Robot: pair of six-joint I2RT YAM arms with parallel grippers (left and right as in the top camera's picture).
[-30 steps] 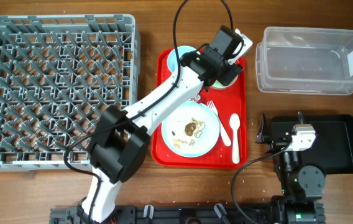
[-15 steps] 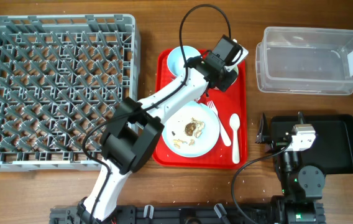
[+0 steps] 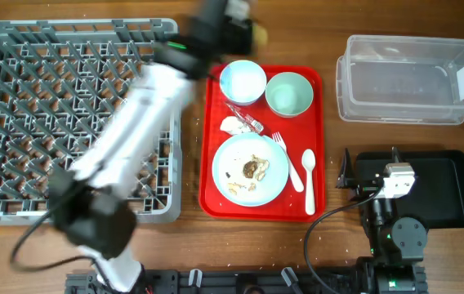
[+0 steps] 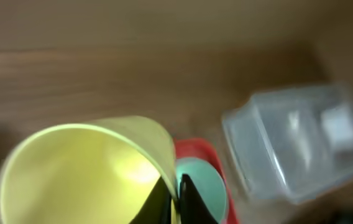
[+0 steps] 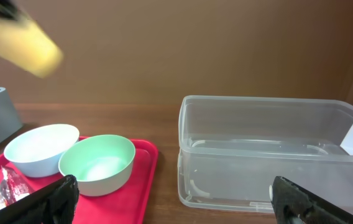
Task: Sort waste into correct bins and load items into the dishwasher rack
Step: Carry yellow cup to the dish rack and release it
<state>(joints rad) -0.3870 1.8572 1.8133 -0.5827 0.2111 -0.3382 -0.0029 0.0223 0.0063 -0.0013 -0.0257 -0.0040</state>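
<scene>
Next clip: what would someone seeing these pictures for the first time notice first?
The small yellow cup fills the left wrist view, its rim pinched in the jaws of the left gripper. Overhead, the left arm is a blurred white streak across the large square grey plastic dishwasher rack. Right of it, the flat red serving tray holds a round pale blue plate with food scraps.

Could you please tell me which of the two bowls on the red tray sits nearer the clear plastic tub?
The pale green bowl: it sits right of the light blue bowl, on the side facing the clear tub.
</scene>
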